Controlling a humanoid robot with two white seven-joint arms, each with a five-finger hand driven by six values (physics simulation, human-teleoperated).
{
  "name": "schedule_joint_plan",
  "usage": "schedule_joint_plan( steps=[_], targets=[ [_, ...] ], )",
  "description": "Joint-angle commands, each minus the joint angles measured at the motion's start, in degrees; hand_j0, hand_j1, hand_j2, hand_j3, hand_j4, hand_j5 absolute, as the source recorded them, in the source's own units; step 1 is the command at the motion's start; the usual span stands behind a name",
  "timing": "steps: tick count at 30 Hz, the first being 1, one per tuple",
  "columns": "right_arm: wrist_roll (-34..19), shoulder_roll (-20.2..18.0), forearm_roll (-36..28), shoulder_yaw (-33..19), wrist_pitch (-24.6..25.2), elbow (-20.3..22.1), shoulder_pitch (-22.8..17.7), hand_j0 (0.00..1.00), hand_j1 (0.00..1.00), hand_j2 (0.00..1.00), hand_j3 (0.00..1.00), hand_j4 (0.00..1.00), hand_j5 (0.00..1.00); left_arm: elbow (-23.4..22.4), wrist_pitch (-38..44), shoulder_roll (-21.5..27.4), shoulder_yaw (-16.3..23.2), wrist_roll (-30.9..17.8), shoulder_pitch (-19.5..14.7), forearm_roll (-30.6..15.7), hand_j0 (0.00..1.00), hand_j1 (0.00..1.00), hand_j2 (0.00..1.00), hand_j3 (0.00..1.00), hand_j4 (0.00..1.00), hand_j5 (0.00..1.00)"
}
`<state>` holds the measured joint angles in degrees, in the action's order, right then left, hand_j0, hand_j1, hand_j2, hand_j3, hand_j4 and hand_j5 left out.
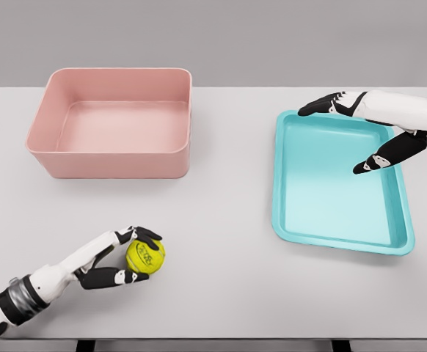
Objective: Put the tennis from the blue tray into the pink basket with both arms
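A yellow-green tennis ball (pixel 145 257) is low over the white table near its front left, well below the pink basket (pixel 112 167). My left hand (pixel 136 255) is shut on the ball, with black fingers wrapped above and below it. The pink basket stands at the back left and holds nothing. The blue tray (pixel 285 220) lies on the right side and holds nothing. My right hand (pixel 354 136) hovers over the tray's far right corner, fingers spread open and holding nothing.
The white table (pixel 221 293) runs across the whole view, with its front edge at the bottom. A strip of bare table separates the basket from the tray.
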<state>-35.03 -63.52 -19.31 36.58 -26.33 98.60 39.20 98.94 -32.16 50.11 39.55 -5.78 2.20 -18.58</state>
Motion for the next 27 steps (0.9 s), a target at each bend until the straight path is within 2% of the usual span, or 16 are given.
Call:
schedule_joint_plan(
  steps=[1, 14, 21, 27],
  targets=[
    [0.0, -0.1, -0.4, -0.1, 0.1, 0.0, 0.0, 1.00, 1.00, 1.00, 1.00, 1.00, 1.00, 0.8, -1.3, 0.1, -0.3, 0.0, 0.0, -0.3, 0.52, 0.52, 0.52, 0.52, 0.52, 0.52],
    [0.0, -0.1, -0.4, -0.4, 0.1, 0.0, 0.0, 1.00, 1.00, 1.00, 1.00, 1.00, 1.00, 1.7, -2.8, 0.5, -0.4, 0.0, -4.4, -0.3, 0.52, 0.52, 0.52, 0.52, 0.52, 0.52],
    [0.0, -0.1, -0.4, -0.4, 0.1, 0.0, 0.0, 1.00, 1.00, 1.00, 1.00, 1.00, 1.00, 1.7, -2.8, 0.5, -3.3, 0.0, -5.8, -0.3, 0.52, 0.52, 0.52, 0.52, 0.52, 0.52],
    [0.0, -0.1, -0.4, -0.4, 0.1, 0.0, 0.0, 1.00, 1.00, 1.00, 1.00, 1.00, 1.00, 1.8, -2.8, 0.4, -4.3, 0.0, -7.6, -0.5, 0.53, 0.53, 0.53, 0.53, 0.53, 0.53]
  ],
)
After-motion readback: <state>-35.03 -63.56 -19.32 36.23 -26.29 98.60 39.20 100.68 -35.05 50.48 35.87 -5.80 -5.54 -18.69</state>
